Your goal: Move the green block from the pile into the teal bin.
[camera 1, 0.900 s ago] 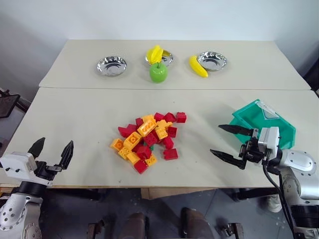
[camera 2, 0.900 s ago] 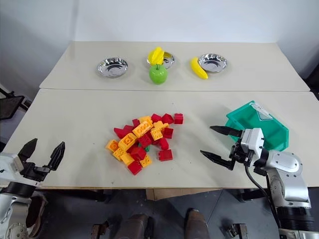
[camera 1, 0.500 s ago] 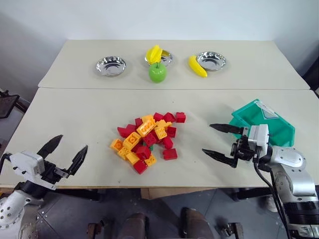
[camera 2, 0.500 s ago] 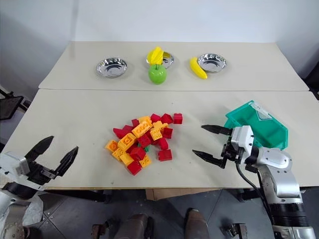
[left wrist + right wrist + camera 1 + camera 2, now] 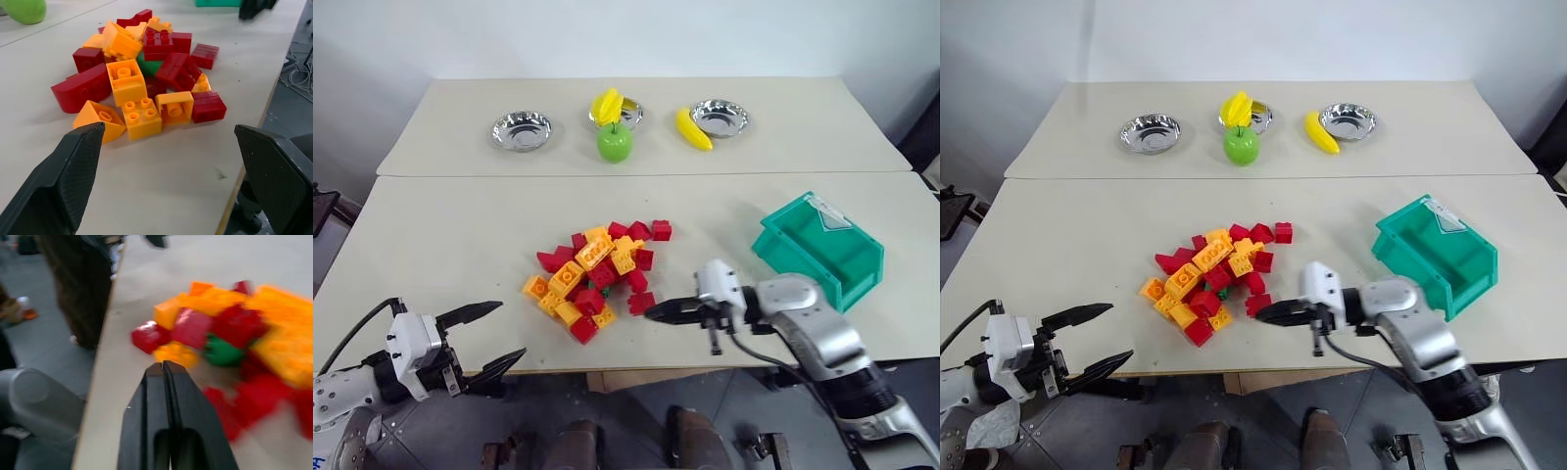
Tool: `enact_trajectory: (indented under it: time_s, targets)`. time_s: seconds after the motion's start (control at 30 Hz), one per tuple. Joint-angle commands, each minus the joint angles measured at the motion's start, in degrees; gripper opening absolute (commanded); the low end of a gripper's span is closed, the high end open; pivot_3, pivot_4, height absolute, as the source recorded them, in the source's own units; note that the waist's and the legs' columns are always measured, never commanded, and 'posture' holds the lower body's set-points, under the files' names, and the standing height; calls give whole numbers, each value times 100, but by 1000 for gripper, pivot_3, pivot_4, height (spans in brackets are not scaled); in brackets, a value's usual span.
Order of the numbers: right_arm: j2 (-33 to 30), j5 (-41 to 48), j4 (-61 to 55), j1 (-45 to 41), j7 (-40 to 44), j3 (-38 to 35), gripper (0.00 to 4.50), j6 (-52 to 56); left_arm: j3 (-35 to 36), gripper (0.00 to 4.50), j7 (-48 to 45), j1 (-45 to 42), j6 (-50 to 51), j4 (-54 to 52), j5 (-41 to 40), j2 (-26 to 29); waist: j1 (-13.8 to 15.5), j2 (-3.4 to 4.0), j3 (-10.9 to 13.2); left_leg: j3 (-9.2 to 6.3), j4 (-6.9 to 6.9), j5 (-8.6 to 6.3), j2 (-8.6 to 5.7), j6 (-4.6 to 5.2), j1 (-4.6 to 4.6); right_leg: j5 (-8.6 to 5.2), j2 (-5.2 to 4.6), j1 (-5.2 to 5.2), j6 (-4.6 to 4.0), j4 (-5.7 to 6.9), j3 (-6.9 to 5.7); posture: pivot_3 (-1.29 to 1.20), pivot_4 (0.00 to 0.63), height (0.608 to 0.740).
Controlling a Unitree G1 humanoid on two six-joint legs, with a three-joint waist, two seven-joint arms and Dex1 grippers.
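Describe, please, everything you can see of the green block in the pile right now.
The green block is a small dark green plastic brick, mostly buried in the pile of red, orange and yellow bricks on the table. A small patch of it shows low in the heap near the table's front edge, hemmed in by red bricks and an orange one that rest against it; its studs and exact tilt cannot be made out. The right gripper, fingers shut, points at the pile beside it without touching it.

Even bright light, right-wrist motion blur
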Motion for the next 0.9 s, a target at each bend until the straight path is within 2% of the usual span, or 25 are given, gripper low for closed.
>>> enact_trajectory:
  time_s: [0.03,0.23,0.37,0.63,0.73,0.9]
  targets:
    - [580,-424,244,-410,-490,439,30,238,71,4500,39,90,71,-142,-153,-75,-29,0,0,2,0,0,0,-1,0,0,0,-2,0,0,1,0,150,740]
    - [1535,-993,1593,-1440,-1141,505,30,3,159,4500,152,281,121,-214,-115,-190,-72,0,0,0,0,-1,0,-4,-1,0,0,-7,-1,6,-1,0,150,740]
    - [1788,-1334,2876,-2115,-1528,299,30,-501,168,4500,253,313,134,-275,-99,-226,-123,1,0,-5,0,-2,-1,-6,-2,0,0,-8,-2,9,-6,0,150,740]
    - [1944,-1513,4803,-3000,-1677,-209,30,-1435,71,4500,447,140,213,-293,-93,-275,-182,3,1,0,-5,-4,-5,-9,1,-2,4,-11,-6,15,-7,0,150,740]
    - [1925,-1580,5102,-3078,-1561,-249,30,-1712,44,4500,479,61,258,-296,-92,-269,-198,3,1,0,-5,-4,-5,-9,-1,-2,4,-13,-7,15,-7,0,150,740]
    - [1699,-1460,4152,-2620,-818,-181,30,-1825,37,4500,457,-31,293,-254,-111,-239,-206,3,1,-2,-5,-4,-2,-10,-4,-2,4,-14,-7,15,-10,0,150,740]
